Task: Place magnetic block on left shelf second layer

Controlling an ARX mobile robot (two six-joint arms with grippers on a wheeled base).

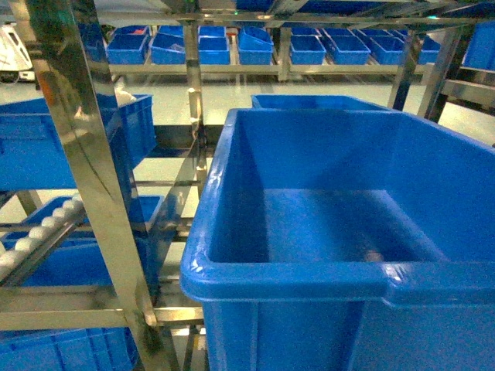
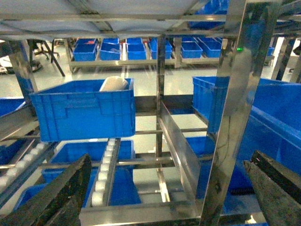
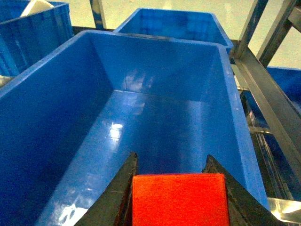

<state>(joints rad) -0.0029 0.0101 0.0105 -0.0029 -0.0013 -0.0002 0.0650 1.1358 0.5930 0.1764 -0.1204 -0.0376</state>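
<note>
A storeroom of shiny steel racks is filling the head view, with rows of small blue bins (image 1: 255,48) sitting on far shelves over a pale floor. Close up, a big deep blue bin (image 1: 340,278) is taking most of the frame, its thick rounded rim nearest the camera; its floor is looking bare apart from a small dull mark I cannot identify. A steel upright (image 1: 93,178) is slanting down the left side. Neither claw nor the red block is showing here.

From the left wrist, the left claw (image 2: 164,197) is hanging with its two dark fingers (image 2: 56,197) spread far apart and nothing between them. Ahead are roller tracks (image 2: 106,172) and a blue crate (image 2: 82,110) holding something white.

From the right wrist, the right claw (image 3: 178,188) is gripping the red block (image 3: 179,200) between its fingers, directly above the inside of the big bin on the second level of the rack. The block is a plain, matte, bright red cube with sharp edges, looking tiny against the bin.

So the carrying step appears to be ending and the drop is in hand. Next, I judge, the claw needs lowering a little inside the walls and then parting, so the block is landing on the bin floor rather than bouncing.
</note>
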